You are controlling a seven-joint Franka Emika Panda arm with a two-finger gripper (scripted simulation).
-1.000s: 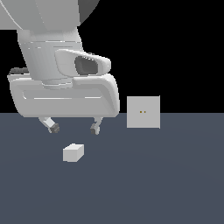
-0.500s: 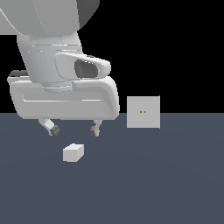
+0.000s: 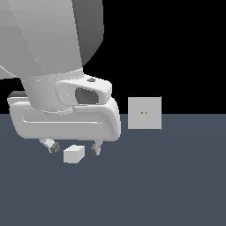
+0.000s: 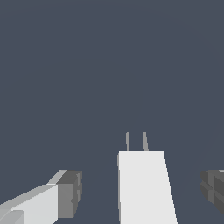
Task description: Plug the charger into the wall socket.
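Off-white charger [image 3: 73,154] sat lower left of exterior frame, between my gripper's [image 3: 74,147] spread fingers, ungripped; wall socket [image 3: 145,113] stood centre-right, well apart.

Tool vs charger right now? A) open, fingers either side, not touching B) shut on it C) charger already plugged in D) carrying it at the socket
A: in the wrist view the charger sits between the spread fingers with gaps on both sides; the wall socket stands apart.
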